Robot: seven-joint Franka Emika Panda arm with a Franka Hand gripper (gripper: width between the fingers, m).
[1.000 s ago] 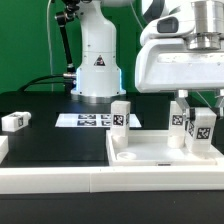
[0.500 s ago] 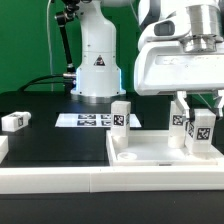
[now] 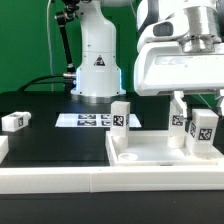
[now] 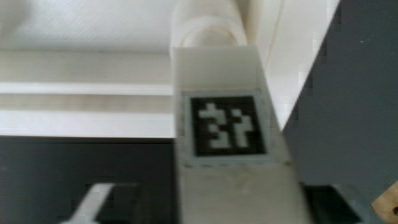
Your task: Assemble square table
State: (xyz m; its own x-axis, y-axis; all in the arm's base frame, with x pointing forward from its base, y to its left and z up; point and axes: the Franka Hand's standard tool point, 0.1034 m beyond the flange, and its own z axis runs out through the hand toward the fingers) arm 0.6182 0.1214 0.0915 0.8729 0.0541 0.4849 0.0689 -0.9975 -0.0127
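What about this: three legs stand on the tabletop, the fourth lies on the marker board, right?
No. The exterior view shows the fourth leg on the black table, apart from the marker board. Three legs do stand on the tabletop.

Robot lab — green backdrop [image 3: 25,40], marker board [image 3: 85,121]
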